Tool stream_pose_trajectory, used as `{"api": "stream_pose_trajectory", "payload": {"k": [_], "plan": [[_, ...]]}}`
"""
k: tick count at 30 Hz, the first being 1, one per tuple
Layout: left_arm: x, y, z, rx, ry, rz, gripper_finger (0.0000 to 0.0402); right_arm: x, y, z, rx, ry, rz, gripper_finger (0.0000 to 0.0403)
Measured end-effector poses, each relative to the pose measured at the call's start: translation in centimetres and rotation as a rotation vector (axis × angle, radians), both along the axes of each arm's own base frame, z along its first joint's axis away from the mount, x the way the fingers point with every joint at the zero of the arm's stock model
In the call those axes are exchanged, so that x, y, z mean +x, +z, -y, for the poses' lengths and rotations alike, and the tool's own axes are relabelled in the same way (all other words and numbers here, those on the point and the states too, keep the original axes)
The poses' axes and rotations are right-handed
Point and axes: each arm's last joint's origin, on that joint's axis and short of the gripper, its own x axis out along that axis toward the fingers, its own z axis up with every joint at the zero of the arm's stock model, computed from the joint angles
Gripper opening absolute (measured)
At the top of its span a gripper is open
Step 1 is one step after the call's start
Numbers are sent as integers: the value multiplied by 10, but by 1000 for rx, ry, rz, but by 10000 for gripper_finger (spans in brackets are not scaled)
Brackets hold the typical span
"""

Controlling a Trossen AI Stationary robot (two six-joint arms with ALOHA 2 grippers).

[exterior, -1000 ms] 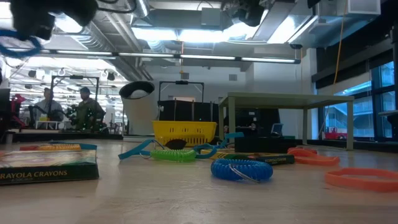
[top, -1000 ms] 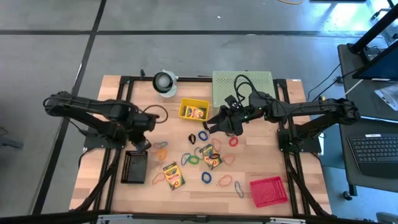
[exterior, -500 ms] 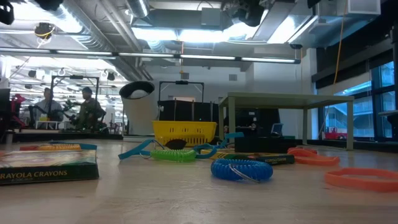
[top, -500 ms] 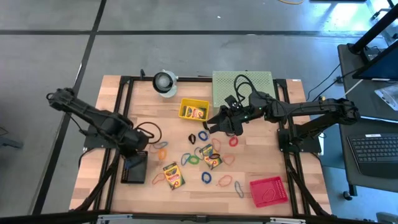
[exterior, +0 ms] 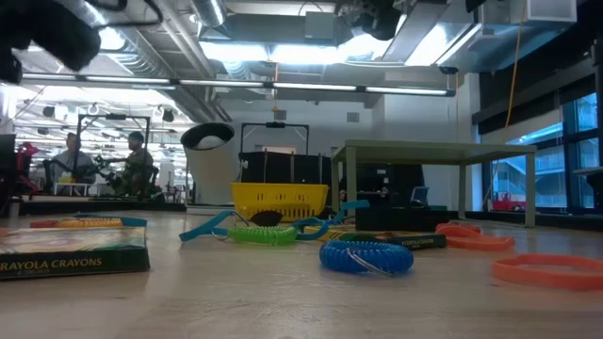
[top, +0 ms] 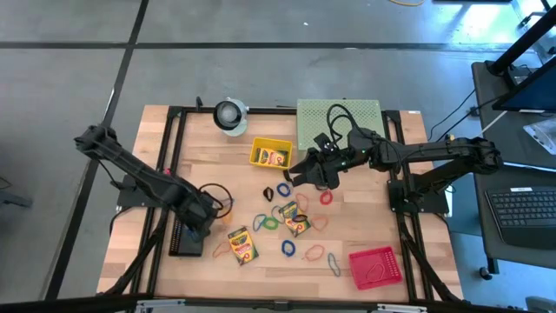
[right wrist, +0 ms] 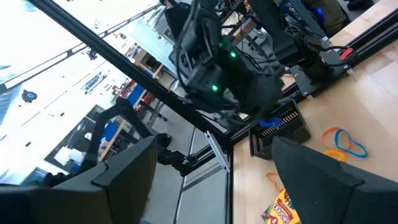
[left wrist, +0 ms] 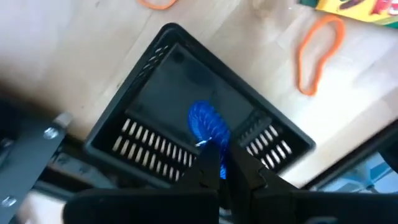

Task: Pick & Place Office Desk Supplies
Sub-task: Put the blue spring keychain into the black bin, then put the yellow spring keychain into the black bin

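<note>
My left gripper [left wrist: 224,163] is shut on a blue coiled rubber band [left wrist: 208,121] and points down over the black basket [left wrist: 149,146] at the near left of the table [top: 182,245]. My right gripper [top: 292,175] hangs open and level above the table's middle, with nothing between its fingers [right wrist: 118,177]. Crayon boxes [top: 242,245] [top: 295,219] and several coloured bands [top: 289,248] lie flat on the wood. One more crayon box lies in the yellow basket [top: 271,155]. My left gripper pinches the blue band's upper coils [left wrist: 212,143] between its two fingertips, coming from above and pointing down. The band hangs below the fingers inside the outline of the black basket. Whether its lower end touches the basket's floor I cannot tell.
A red basket [top: 375,265] with a band in it sits at the near right. A white-and-grey roll [top: 230,115] and a pale green perforated stand [top: 339,117] stand at the far edge. An orange band [left wrist: 317,53] lies just beside the black basket.
My left gripper has swung toward the table's near edge and sunk, carrying the blue band from above the loose bands to over the black basket. It has stayed shut on the band.
</note>
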Motion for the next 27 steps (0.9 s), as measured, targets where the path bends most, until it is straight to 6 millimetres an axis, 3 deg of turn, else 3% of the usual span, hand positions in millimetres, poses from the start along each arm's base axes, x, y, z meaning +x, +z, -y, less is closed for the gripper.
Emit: {"api": "stream_pose_trajectory", "payload": {"k": [5,14,27], "plan": [[1,-23,1,-19,25,18,2,0,0,0,3,0,-1,318],[-4,-42,-3,-13,77,-5,8,0,0,0,5,0,-2,318],[-4,-41,-3,-56,63,-20,122,0,0,0,5,0,-1,318]]}}
